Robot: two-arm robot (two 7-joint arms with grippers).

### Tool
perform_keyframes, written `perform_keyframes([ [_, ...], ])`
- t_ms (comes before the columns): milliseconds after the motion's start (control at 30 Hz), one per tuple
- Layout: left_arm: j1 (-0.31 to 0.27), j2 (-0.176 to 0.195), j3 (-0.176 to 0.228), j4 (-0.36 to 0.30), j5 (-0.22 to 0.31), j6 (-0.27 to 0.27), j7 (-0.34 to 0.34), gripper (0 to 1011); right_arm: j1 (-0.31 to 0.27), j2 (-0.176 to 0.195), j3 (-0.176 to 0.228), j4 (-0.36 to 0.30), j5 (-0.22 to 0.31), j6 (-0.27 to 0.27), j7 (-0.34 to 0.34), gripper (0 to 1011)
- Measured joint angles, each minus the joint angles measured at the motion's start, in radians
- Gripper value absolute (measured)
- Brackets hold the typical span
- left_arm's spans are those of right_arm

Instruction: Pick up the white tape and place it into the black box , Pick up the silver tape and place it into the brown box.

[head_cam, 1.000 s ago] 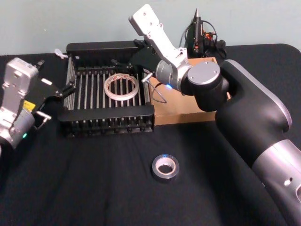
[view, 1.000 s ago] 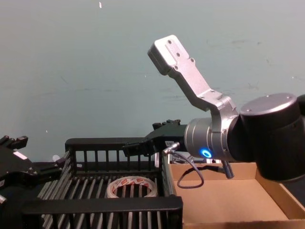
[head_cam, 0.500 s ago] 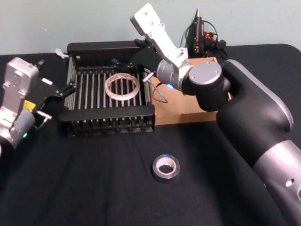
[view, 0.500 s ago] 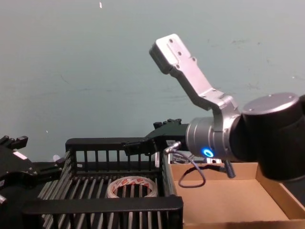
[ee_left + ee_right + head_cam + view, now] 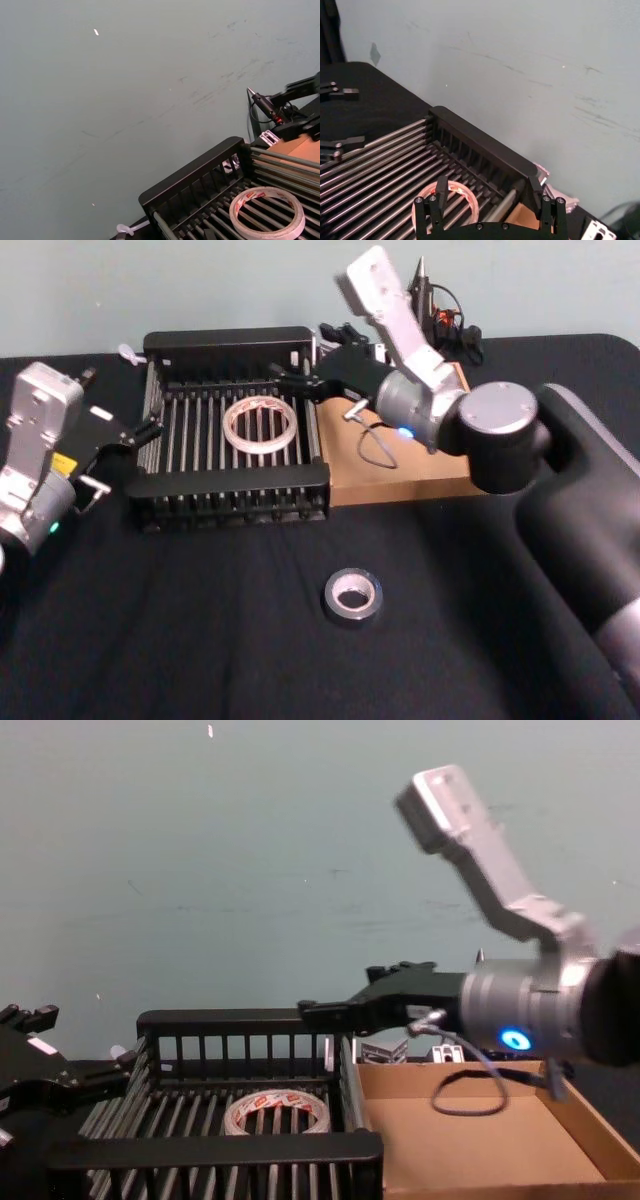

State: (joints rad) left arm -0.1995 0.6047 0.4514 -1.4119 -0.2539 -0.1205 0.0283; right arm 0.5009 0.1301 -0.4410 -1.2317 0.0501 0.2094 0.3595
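I see the white tape (image 5: 260, 427) lying flat on the floor of the black box (image 5: 228, 342), near the middle and a bit toward the back. Nothing is touching it.

My right claw (image 5: 298, 380) is up in the air over the back right corner of the black box, just where that box meets the brown box (image 5: 400, 476). It points to the left. Its two fingers (image 5: 441, 187) are spread apart and hold nothing. From the right wrist, I see the white tape down below and behind the left finger.

The brown box sits on the right side of the black box, and the two are touching. A thin loop of wire (image 5: 378, 448) hangs from my right arm above the brown box.

The silver tape (image 5: 352, 596) lies flat on the black worktop (image 5: 200, 640), out in front of both boxes and well away from them. It is by itself.

My left claw (image 5: 120, 437) waits just beside the left wall of the black box. Its fingers are apart and hold nothing.

At the back, behind the brown box, there is a small stand with wires (image 5: 435, 315).
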Motion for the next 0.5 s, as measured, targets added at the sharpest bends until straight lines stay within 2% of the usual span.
perform_keyframes([
  [67,0.0,0.0,0.0,0.0,0.0,0.0,0.0,1001,-0.019,0.014,0.007,-0.029,0.01,0.004,0.006,1002],
  [167,0.0,0.0,0.0,0.0,0.0,0.0,0.0,1001,-0.074,0.055,0.026,-0.111,0.037,0.015,0.018,1002],
  [200,0.0,0.0,0.0,0.0,0.0,0.0,0.0,1001,-0.074,0.055,0.026,-0.111,0.037,0.015,0.018,1003],
  [300,0.0,0.0,0.0,0.0,0.0,0.0,0.0,1001,-0.135,0.1,0.046,-0.189,0.065,0.022,0.027,1003],
  [500,0.0,0.0,0.0,0.0,0.0,0.0,0.0,1001,-0.219,0.163,0.067,-0.278,0.096,0.027,0.032,1003],
])
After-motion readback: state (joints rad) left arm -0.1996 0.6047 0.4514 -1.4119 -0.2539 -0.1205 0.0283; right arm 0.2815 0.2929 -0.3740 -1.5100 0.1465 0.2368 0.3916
